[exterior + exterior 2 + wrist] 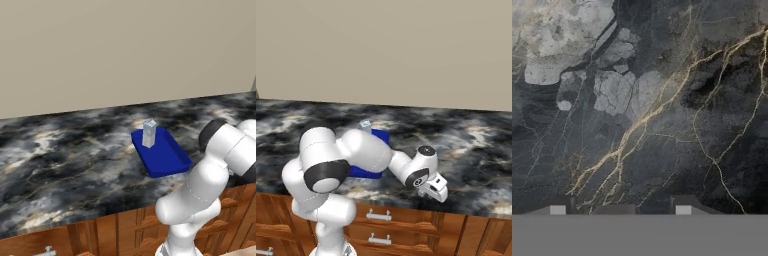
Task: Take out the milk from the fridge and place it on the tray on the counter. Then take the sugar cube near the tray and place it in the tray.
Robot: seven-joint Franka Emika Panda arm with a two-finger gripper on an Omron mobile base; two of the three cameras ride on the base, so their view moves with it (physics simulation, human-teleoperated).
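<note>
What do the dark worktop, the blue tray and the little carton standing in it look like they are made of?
The counter looks like polished black marble: white and tan veins run across it. The tray seems plastic, being one flat deep blue with rounded corners. The milk looks like matte pale card, judging by its peaked top; this is a guess, since the scene is rendered.

The arm rises from its base, folds at a dark-jointed elbow and reaches forward and low, forearm stretched out to the robot's right. The wrist bends down, so the gripper (437, 192) points at the surface below, close above it. In the hand view the two fingertips (557, 209) stand apart with bare surface between them; nothing seems to be held, though the tips barely show, so the jaw gap is hard to judge.
</note>
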